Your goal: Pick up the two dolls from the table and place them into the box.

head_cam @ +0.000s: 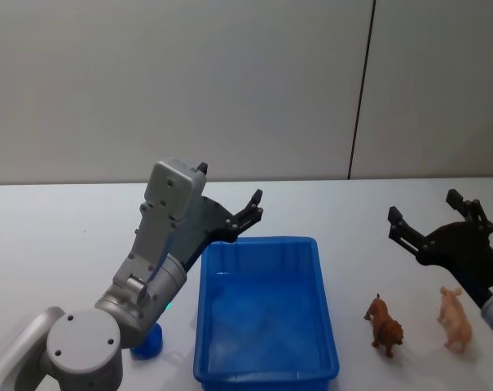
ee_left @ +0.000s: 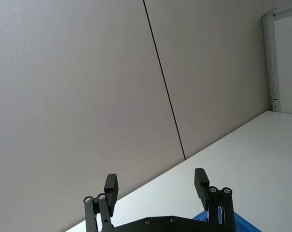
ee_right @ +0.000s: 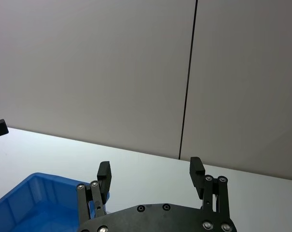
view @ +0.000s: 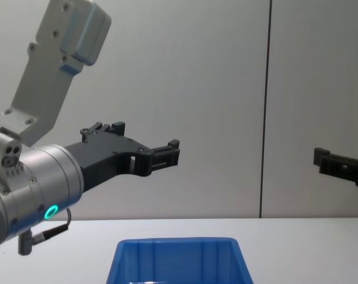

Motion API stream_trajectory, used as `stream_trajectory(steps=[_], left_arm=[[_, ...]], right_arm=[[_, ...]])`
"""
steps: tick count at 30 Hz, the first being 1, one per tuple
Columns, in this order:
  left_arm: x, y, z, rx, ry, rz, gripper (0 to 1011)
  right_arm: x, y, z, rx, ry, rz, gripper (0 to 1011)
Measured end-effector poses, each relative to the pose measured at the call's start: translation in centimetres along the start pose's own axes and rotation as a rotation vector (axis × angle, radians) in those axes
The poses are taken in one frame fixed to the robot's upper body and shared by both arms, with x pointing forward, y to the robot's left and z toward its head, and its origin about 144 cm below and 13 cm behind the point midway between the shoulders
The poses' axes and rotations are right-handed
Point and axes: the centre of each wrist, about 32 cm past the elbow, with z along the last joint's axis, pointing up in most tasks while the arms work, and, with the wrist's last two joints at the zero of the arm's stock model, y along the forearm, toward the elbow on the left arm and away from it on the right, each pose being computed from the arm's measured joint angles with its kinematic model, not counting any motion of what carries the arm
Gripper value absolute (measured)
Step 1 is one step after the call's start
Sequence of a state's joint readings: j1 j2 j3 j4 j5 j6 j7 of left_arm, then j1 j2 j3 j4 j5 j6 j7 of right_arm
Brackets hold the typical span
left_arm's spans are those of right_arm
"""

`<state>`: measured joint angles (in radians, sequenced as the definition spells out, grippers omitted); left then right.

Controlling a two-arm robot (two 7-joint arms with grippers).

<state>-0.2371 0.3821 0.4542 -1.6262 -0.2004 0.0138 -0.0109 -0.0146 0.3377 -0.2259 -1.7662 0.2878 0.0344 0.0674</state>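
We are noting both hands raised off the counter (head_cam: 59,232). The left hand (head_cam: 230,184) is gaping wide by the blue box (head_cam: 262,242), at its far-left corner. The right hand (head_cam: 423,208) is hanging spread open beyond the dolls. The brown doll (head_cam: 385,326) and pink doll (head_cam: 455,318) are standing side by side on the counter, just right of the box.
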Motion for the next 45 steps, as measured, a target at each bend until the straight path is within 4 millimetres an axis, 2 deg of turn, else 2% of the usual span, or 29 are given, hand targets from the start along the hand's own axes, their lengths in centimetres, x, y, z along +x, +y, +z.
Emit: stream_trajectory(steps=[36,45], left_arm=[[0.0,0.0,0.0,0.0,0.0,0.0,1001],[0.0,0.0,0.0,0.0,0.0,0.0,1001]], right_arm=[[0.0,0.0,0.0,0.001,0.0,0.0,1001],[1.0,-0.4,-0.2,-0.01,0.0,-0.008,1001]])
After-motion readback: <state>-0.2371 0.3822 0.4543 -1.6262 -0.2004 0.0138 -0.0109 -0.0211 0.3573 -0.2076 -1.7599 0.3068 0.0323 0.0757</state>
